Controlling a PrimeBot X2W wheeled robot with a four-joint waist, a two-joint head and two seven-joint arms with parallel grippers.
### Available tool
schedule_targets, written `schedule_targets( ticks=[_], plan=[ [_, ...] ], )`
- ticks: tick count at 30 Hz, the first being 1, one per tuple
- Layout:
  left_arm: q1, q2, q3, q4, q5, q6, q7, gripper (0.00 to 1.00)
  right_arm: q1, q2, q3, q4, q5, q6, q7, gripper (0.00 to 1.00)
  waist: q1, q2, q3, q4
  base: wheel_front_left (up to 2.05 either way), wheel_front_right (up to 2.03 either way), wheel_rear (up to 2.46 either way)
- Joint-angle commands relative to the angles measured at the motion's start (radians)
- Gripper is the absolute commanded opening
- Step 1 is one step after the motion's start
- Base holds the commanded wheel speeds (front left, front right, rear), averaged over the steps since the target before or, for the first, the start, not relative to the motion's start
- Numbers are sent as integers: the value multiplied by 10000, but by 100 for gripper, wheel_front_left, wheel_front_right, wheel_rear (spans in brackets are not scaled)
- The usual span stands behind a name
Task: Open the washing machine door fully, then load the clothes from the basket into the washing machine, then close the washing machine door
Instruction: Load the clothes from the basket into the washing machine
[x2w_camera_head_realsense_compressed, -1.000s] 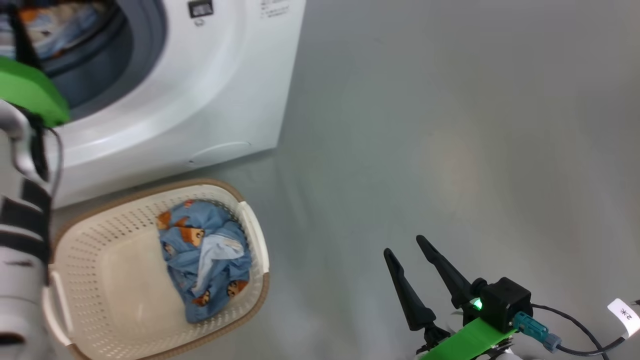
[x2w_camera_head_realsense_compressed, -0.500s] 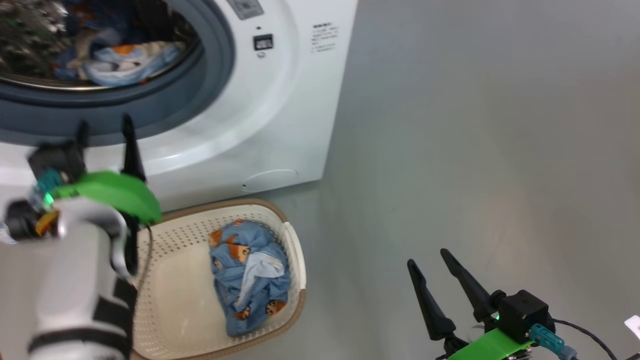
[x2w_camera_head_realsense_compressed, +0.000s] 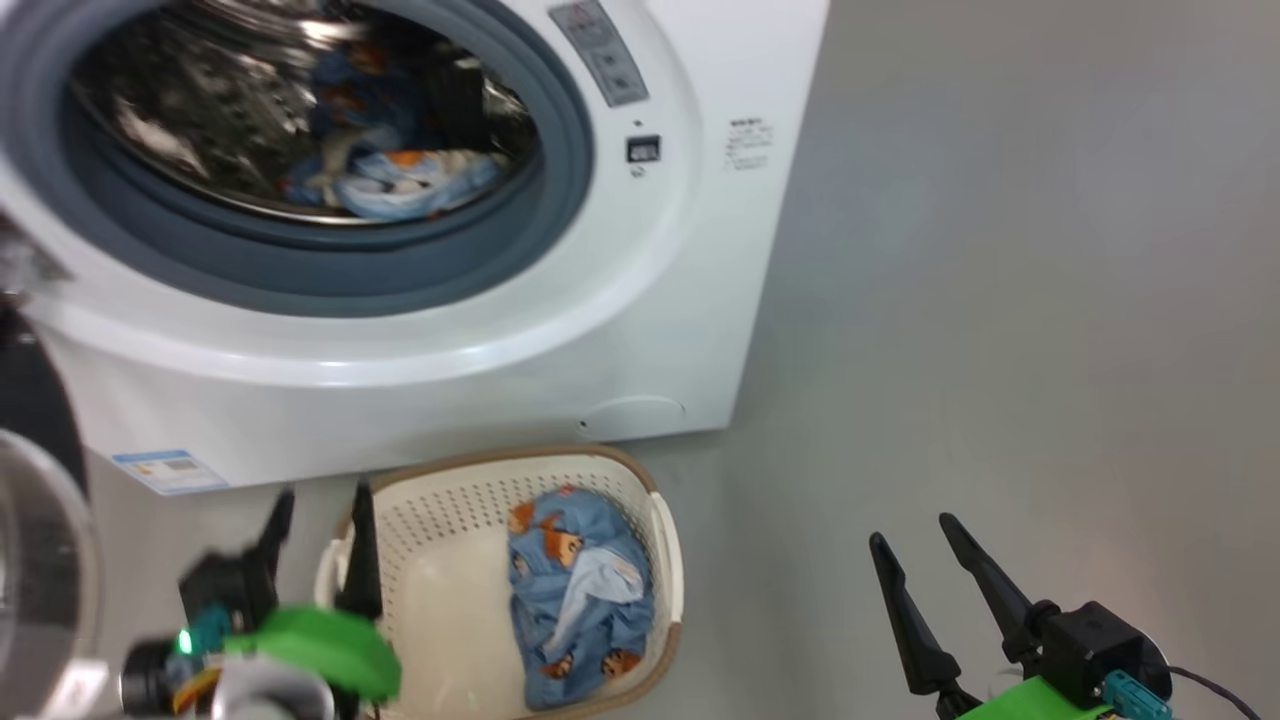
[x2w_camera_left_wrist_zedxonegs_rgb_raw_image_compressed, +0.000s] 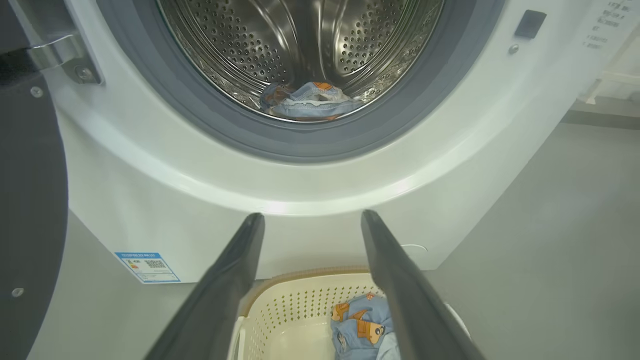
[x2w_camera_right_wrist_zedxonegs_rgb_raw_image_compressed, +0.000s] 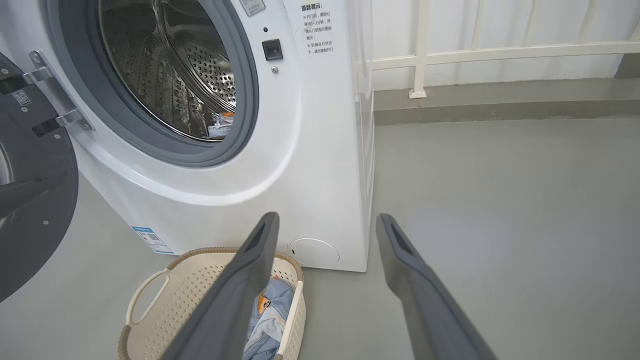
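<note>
**Wide open, nothing held**

The left gripper (x2w_camera_head_realsense_compressed: 322, 492) hangs spread and empty by the basket's (x2w_camera_head_realsense_compressed: 520, 458) left end. The right gripper (x2w_camera_head_realsense_compressed: 912, 530), equally wide, holds nothing over the floor (x2w_camera_head_realsense_compressed: 1000, 300) well to the right. Tiger-print clothes (x2w_camera_head_realsense_compressed: 580, 600) lie in the basket's right half. Another blue bundle (x2w_camera_left_wrist_zedxonegs_rgb_raw_image_compressed: 310, 97) sits in the washing machine (x2w_camera_head_realsense_compressed: 650, 330) drum (x2w_camera_left_wrist_zedxonegs_rgb_raw_image_compressed: 300, 40), and the door (x2w_camera_right_wrist_zedxonegs_rgb_raw_image_compressed: 35, 210) is swung open at left.

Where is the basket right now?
Head view, lower centre: the basket sits on the floor just before the washing machine's lower right corner, with the left gripper at its left edge.
</note>
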Motion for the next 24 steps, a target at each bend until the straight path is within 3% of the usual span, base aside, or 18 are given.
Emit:
schedule_targets(
  ticks=[1,7,10,15,24],
  plan=[
    [258,143,264,-407,-11,88,-64,100,29,-104,210,-267,-127,16,-49,100,1,-1,-529,466,0,0,0],
    [1826,109,84,-1480,-503,217,-64,100,258,-239,122,-378,-144,16,-49,100,1,-1,-1024,812,0,0,0],
    [2687,106,-183,-2181,-879,555,-64,100,549,-273,-28,-491,-144,16,-49,100,1,-1,-1277,1047,0,0,0],
    [3456,105,-284,-2982,-858,924,-64,100,707,-309,-40,-580,-168,16,-49,100,1,-1,-1366,1138,0,0,0],
    [4557,104,-238,-3766,-740,1109,-64,100,968,-352,-162,-673,-189,16,-49,100,1,-1,-1720,1201,0,0,0]
  ],
)
